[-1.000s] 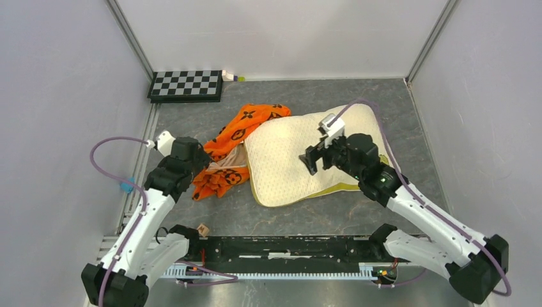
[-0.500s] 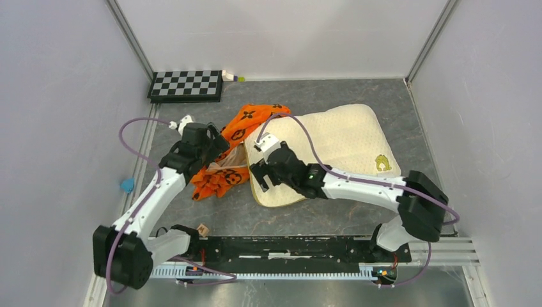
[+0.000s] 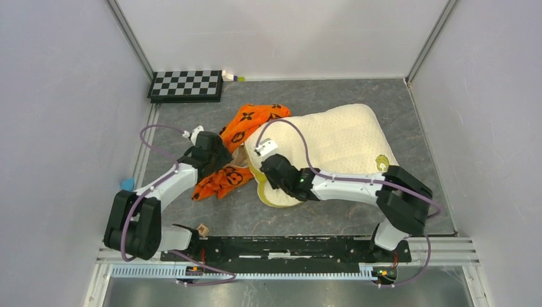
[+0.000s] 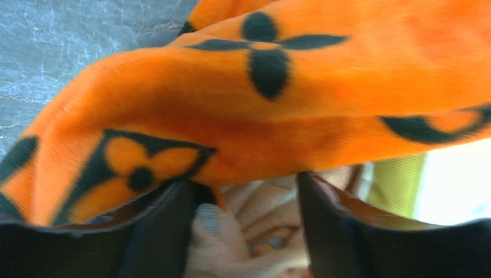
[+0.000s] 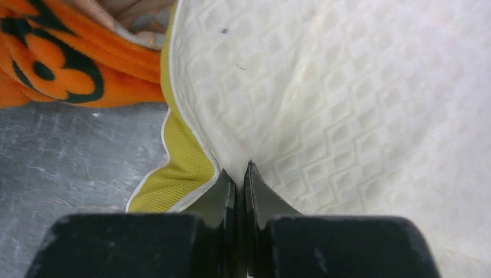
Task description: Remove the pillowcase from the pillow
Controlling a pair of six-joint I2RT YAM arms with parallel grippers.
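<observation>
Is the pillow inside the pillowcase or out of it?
Out, almost wholly: the pillow lies bare, with the pillowcase crumpled beside it. Whether one corner remains inside, I cannot tell.

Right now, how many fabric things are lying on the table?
2: the pillowcase bunched left of centre, the pillow touching its right side. More could hide underneath.

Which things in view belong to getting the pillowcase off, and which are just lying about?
Job: pillowcase; pillow; left fingers, open at the pillowcase; right fingers, shut on the pillow's edge.
Lying about: checkerboard at the back left; small blue object by the left wall; small cube near the left base.
</observation>
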